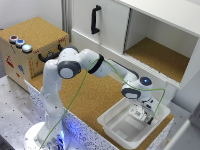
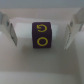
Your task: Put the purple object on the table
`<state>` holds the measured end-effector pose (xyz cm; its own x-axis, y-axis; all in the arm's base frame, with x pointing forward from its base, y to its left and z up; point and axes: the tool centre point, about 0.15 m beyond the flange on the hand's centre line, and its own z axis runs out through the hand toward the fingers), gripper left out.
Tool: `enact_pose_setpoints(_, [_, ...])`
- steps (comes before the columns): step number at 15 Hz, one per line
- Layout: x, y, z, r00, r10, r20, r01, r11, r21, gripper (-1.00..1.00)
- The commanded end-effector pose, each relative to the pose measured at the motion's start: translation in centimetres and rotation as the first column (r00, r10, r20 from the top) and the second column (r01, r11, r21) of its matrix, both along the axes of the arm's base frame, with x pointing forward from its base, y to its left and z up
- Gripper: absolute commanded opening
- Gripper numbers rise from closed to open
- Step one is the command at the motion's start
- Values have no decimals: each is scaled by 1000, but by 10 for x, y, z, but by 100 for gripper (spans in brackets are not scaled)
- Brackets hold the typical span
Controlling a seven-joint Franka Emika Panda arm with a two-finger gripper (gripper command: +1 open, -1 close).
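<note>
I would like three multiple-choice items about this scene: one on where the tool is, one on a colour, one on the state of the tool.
1. Where is the tool?
A. over the white tub
B. inside the cabinet
C. over the box with buttons

2. What colour are the markings on the purple object?
A. red
B. yellow
C. white

3. How does the tool stand to the purple object?
A. shut on it
B. open, one finger on each side
C. far off, out of sight

Answers:
1 A: the exterior view shows the arm reaching down into the tub.
2 B: the wrist view shows yellow marks on the dark purple face.
3 B: in the wrist view a gap shows between each finger and the block.
</note>
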<state>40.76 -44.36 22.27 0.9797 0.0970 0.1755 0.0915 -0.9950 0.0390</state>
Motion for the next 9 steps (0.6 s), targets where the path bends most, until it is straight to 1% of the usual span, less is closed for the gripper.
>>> enact_pose_setpoints(1, [51, -20, -14, 998, 48, -27, -45, 991, 127, 100])
enact_pose_setpoints(4, [59, -12, -12, 998, 63, -22, -60, 991, 124, 100])
enact_pose_setpoints(5, [59, -11, -13, 998, 64, -24, -61, 992, 109, -100])
enact_pose_setpoints(8, [53, -10, -13, 997, 74, -28, -71, 994, 88, -100])
enact_pose_setpoints(9, [49, -10, -12, 997, 66, -29, -63, 994, 91, -100])
